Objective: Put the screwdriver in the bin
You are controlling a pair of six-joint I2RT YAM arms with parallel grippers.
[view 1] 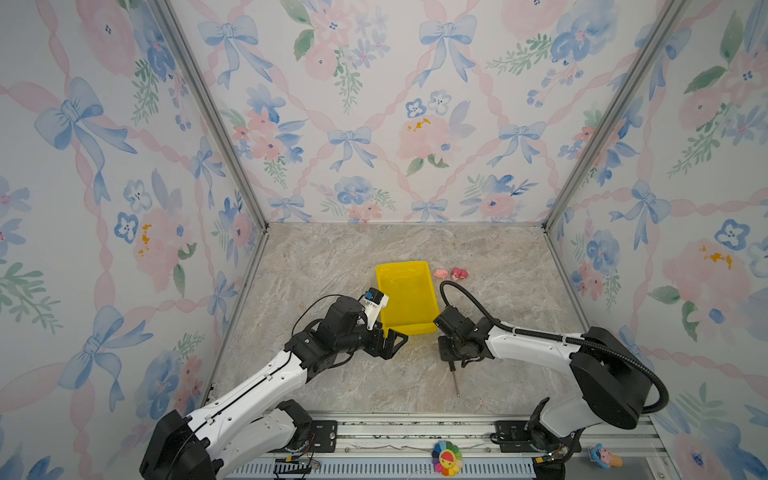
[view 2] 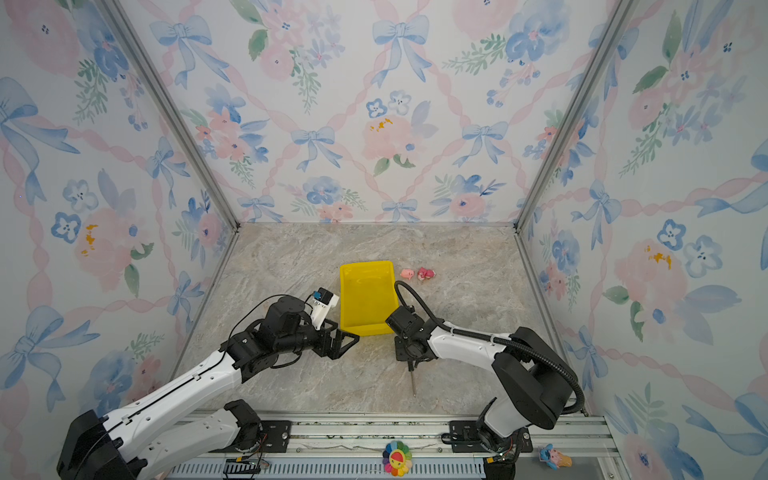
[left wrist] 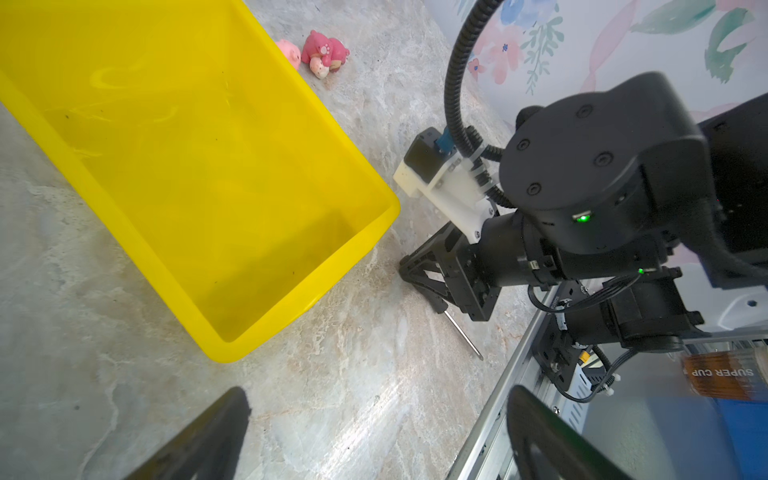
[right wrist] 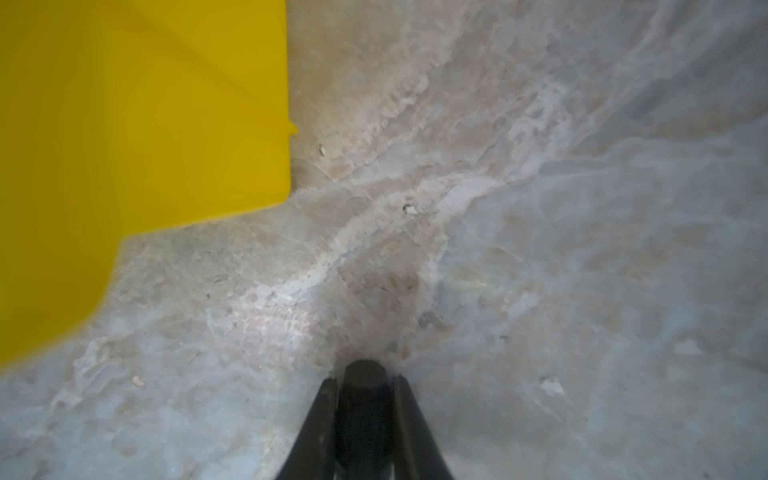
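Right claw is clenched on the screwdriver, gripping the black handle. Shaft sticks out toward the front rail, low over the desk; tip looks at or on the surface, can't tell which. Screwdriver sits just off the bin's near right corner, outside it; bin is empty. Risks, my read: grip is on the handle only, so the shaft's weight can swing the tool in the fingers on lift, and a slim round handle may roll or slip out. Tip may drag on the desk if the lift is shallow. Bin's near wall stands between claw and drop zone; carrying low would catch the rim and shove or tip the bin. Left claw, released and empty, parks just beside the bin's near left corner, so a wide sweep left risks arm contact. Right arm's cable loop arches close to the bin's right wall. Room: straight up looks free, desk right of the bin is open, two pink toys lie near the far right corner, clear of the path.
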